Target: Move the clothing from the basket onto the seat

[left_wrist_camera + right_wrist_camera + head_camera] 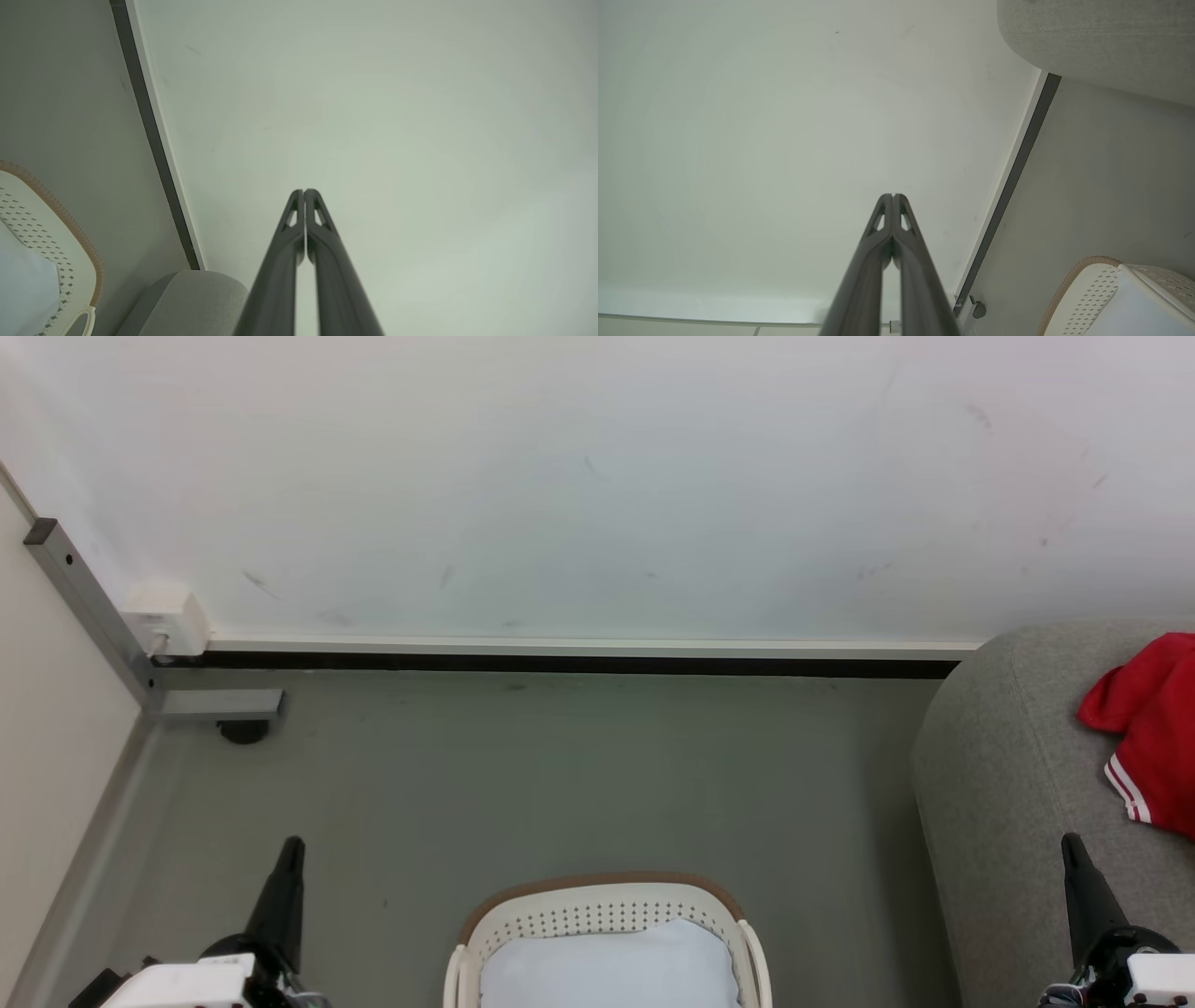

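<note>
Light-grey seat (1018, 775) beneath the right hand (1070, 842), white basket (597, 894) on the floor between it and the left hand (293, 846), pale pad (607, 971) inside the basket, red clothing (1153, 728) lying on the seat beyond the right hand, both hands pressed together, holding nothing

We count one white laundry basket (579, 919) with a tan rim, and one pale bluish-white pad (607, 971) inside it. To the basket's right we count one light-grey seat (1008, 775). On the seat we count one bright-red garment (1153, 719) with white stripe trim; the frame's edge cuts it off, so we cannot tell whether more lie beside it. We count two grippers, the left gripper (292, 847) left of the basket and the right gripper (1072, 842) right of it, each with two dark fingers (278, 270). Beyond the basket to its left we count one grey metal post (84, 602), one white wall box (168, 621) and one dark round foot (245, 731).
</note>
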{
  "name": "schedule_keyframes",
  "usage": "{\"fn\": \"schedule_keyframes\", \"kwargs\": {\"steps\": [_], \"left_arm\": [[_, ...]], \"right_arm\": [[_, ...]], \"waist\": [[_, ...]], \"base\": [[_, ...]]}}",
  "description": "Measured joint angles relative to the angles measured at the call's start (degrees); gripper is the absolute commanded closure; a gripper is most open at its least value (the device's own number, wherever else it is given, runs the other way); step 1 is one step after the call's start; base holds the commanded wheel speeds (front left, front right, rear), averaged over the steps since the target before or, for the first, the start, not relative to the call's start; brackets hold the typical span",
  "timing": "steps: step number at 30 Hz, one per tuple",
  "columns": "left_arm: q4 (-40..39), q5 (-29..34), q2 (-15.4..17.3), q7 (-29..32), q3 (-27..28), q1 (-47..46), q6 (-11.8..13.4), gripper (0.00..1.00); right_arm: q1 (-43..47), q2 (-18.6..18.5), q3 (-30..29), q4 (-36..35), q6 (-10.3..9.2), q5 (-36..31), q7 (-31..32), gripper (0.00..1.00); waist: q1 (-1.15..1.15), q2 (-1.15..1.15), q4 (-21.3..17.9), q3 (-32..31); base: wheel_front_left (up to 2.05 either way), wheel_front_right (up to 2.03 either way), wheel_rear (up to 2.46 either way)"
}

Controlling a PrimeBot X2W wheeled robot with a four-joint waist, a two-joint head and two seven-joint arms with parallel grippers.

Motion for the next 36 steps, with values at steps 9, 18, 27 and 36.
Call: {"fn": "schedule_keyframes", "kwargs": {"steps": [9, 18, 27, 36], "left_arm": [[0.0, 0.0, 0.0, 0.01, 0.0, 0.0, 0.0, 1.0], [0.0, 0.0, 0.0, 0.0, 0.0, 0.0, 0.0, 1.0], [0.0, 0.0, 0.0, 0.0, 0.0, 0.0, 0.0, 1.0], [0.0, 0.0, 0.0, 0.0, 0.0, 0.0, 0.0, 1.0]], "right_arm": [[0.0, 0.02, -0.01, 0.0, 0.0, 0.0, 0.01, 1.0], [-0.01, 0.04, -0.03, 0.0, 0.0, 0.0, 0.01, 1.0], [-0.01, 0.05, -0.04, 0.0, 0.0, -0.1, 0.01, 1.0], [-0.01, 0.05, -0.05, 0.0, 0.0, -0.1, 0.01, 1.0]], "waist": [[0.0, 0.0, 0.0, 0.0], [0.0, 0.0, 0.0, 0.0], [0.0, 0.0, 0.0, 0.0], [0.0, 0.0, 0.0, 0.0]], "base": [[0.0, 0.0, 0.0], [0.0, 0.0, 0.0], [0.0, 0.0, 0.0], [0.0, 0.0, 0.0]]}}
